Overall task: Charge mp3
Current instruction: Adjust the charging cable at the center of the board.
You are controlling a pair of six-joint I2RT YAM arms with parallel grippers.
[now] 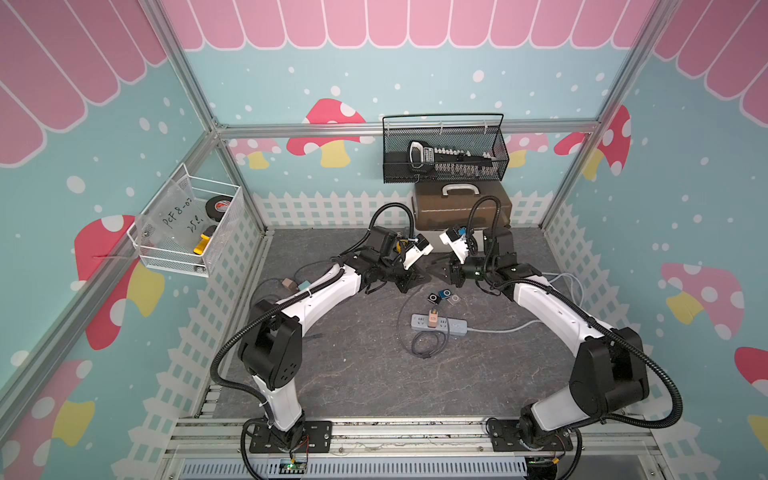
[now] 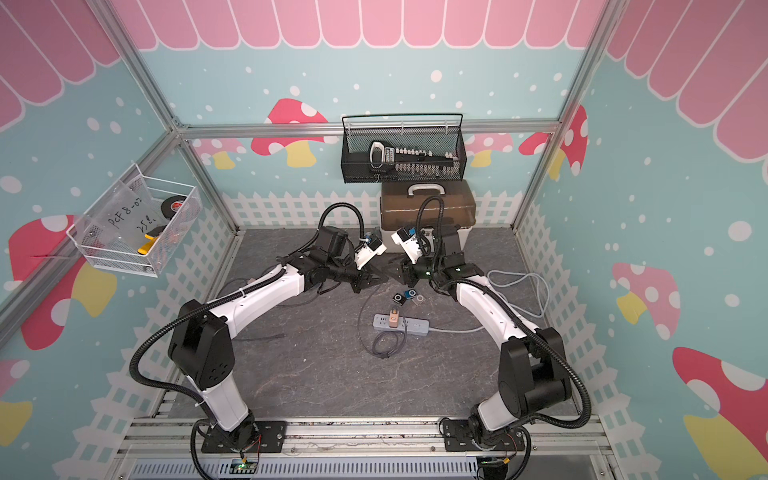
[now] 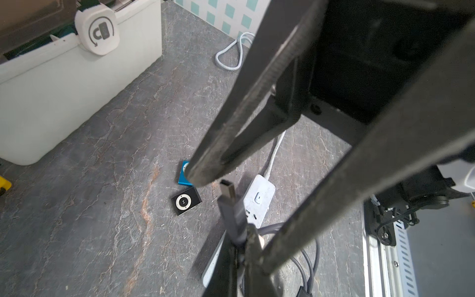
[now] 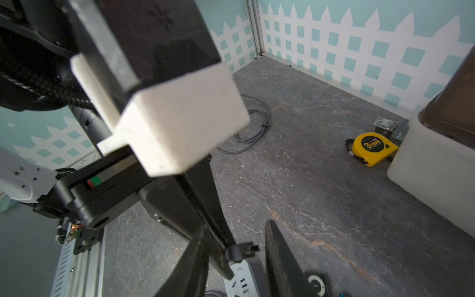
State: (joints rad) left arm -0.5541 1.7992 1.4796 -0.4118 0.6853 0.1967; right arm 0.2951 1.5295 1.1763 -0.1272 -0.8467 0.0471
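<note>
While left claw (image 3: pixel 244 248) clamps grey cable plug (image 3: pixel 227 191) near white power strip (image 3: pixel 259 198), right claw (image 4: pixel 236 231) part-open around it, empty; black square mp3 player (image 3: pixel 185 204) beside strip, unconnected.

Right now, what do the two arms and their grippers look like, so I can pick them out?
Both arms match: the left arm and right arm have white link shells between bulky black joint housings. A black corrugated hose loops along each. The left gripper and right gripper are black with long tapering fingers; a white camera block sits on each wrist.
</note>
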